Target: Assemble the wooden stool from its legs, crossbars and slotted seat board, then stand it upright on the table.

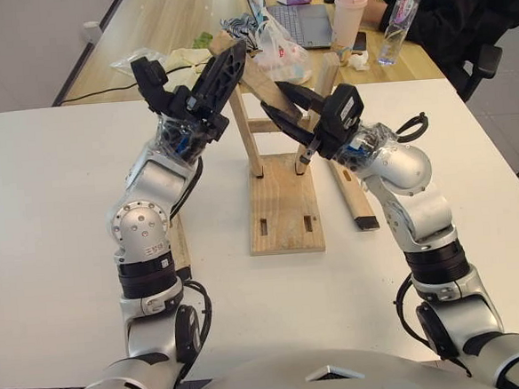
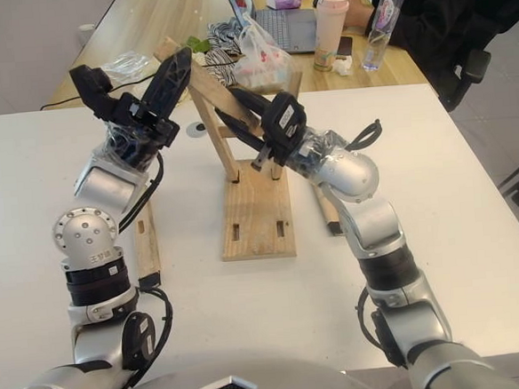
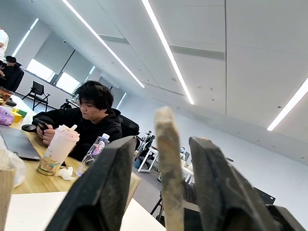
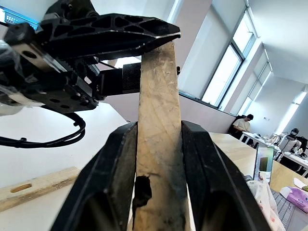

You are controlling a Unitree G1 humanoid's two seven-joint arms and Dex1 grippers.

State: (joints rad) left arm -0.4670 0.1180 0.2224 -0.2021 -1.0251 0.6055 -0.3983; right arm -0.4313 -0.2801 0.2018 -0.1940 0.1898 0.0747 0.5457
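Fingers (image 4: 113,178) of the right gripper (image 4: 159,125) clamp the lower end of a tilted wooden crossbar (image 1: 254,88), while the left gripper (image 3: 163,142) is closing around its upper end. Beneath, the slotted seat board (image 1: 283,219) lies flat on the white table (image 1: 45,192), two legs (image 1: 250,142) and a crossbar (image 1: 271,125) standing in its far slots; spare pieces (image 1: 353,197) flank it.

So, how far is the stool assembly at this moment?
Done: two legs stand in the far slots of the flat seat board. In hand: the left gripper is at a crossbar's top, the right gripper clamps the same crossbar. Left: the near slots are empty, loose wooden pieces lie beside the board, and the stool is not upright.
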